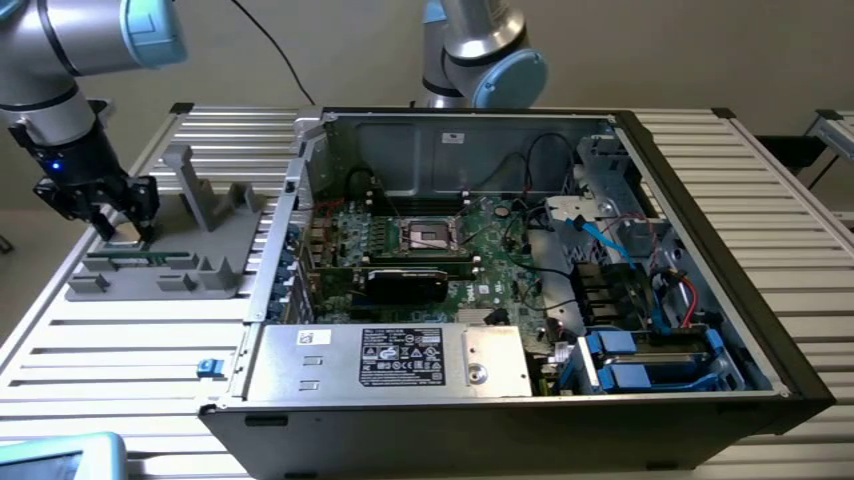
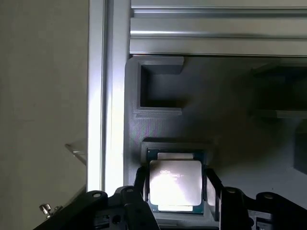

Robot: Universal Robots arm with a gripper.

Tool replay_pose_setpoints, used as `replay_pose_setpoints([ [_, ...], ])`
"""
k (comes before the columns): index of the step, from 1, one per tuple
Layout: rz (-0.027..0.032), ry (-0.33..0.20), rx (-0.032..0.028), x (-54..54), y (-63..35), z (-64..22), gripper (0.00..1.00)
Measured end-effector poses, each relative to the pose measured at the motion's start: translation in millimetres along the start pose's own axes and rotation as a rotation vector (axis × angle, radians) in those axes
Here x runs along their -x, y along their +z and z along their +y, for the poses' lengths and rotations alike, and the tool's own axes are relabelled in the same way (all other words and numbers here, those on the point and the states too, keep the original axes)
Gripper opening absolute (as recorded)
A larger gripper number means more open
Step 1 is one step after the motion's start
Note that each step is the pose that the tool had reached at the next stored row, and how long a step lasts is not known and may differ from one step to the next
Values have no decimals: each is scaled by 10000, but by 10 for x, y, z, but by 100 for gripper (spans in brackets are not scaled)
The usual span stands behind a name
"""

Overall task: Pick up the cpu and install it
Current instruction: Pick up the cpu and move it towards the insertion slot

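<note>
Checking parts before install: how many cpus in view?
1. The cpu sits in the grey fixture on the exterior view's left, at the end effector. Others could be hidden inside the case.

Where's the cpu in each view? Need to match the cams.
Wrist view: the cpu lies flat in a recess of the grey fixture, close under the gripper.
Exterior view: far toward the exterior view's left, on that fixture, outside the computer case, directly under the gripper and largely hidden by it.
Shared landmark: the grey fixture, standing on the slatted table.
</note>
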State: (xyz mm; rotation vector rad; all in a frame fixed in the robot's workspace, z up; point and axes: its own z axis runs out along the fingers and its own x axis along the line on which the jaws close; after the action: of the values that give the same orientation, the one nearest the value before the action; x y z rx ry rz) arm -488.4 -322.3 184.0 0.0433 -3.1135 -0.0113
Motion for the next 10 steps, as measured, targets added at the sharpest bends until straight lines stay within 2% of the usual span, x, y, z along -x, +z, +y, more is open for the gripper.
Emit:
replay_pose_setpoints([
  [4,-5,6,4,-1,-24,0,56],
  [10,1,7,2,-7,-260,2,56],
])
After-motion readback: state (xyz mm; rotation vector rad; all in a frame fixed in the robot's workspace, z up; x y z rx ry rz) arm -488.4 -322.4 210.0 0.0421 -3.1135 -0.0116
